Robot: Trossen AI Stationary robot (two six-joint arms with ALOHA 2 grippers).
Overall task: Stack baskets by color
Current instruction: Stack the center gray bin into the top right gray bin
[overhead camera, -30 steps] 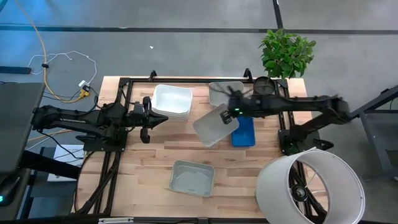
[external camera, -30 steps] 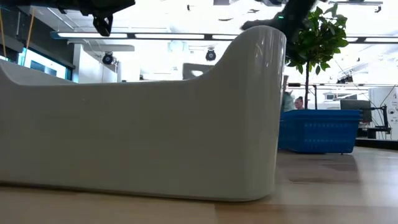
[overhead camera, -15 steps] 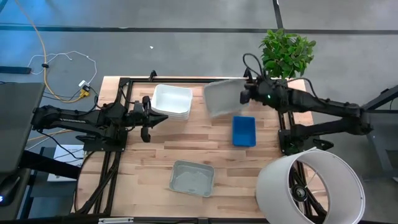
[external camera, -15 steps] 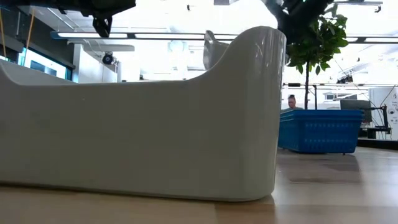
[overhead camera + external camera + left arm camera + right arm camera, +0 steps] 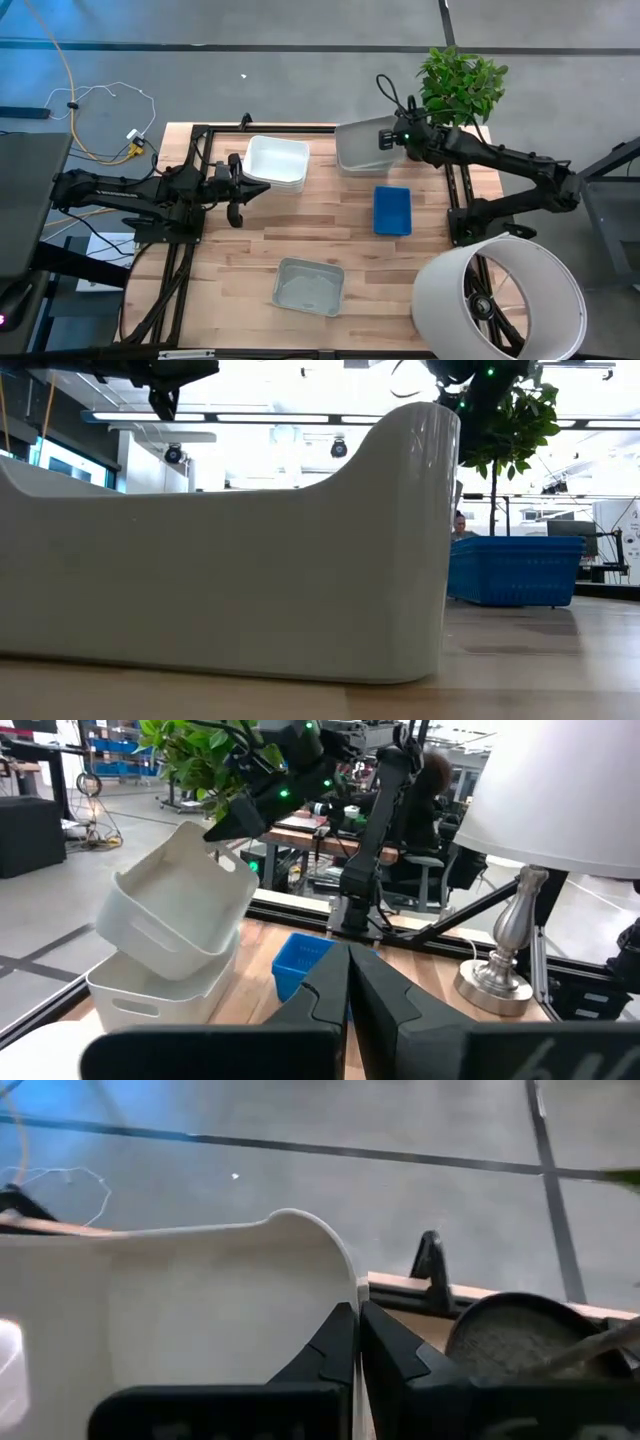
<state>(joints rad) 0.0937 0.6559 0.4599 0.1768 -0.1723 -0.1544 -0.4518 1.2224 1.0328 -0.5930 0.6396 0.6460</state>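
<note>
From above, the right gripper [image 5: 392, 140] is pinched shut on the rim of a grey basket [image 5: 362, 147], holding it tilted over another grey basket at the far edge of the table [image 5: 240, 290], right of centre. A stack of white baskets [image 5: 276, 163] sits far left of centre, a blue basket [image 5: 391, 210] lies flat near the right side, and a third grey basket [image 5: 309, 285] rests at the near middle. The left gripper [image 5: 236, 190] waits beside the white stack, fingers closed on nothing. The low view is filled by the side wall of the near grey basket [image 5: 230, 560], with the blue basket [image 5: 512, 570] to its right. The left wrist view shows the held basket [image 5: 180, 905] tipped above the lower grey one [image 5: 160, 992]. The right wrist view shows closed fingers [image 5: 335, 1345] clamping the basket's rim [image 5: 300, 1225], beside the plant pot [image 5: 520, 1335].
</note>
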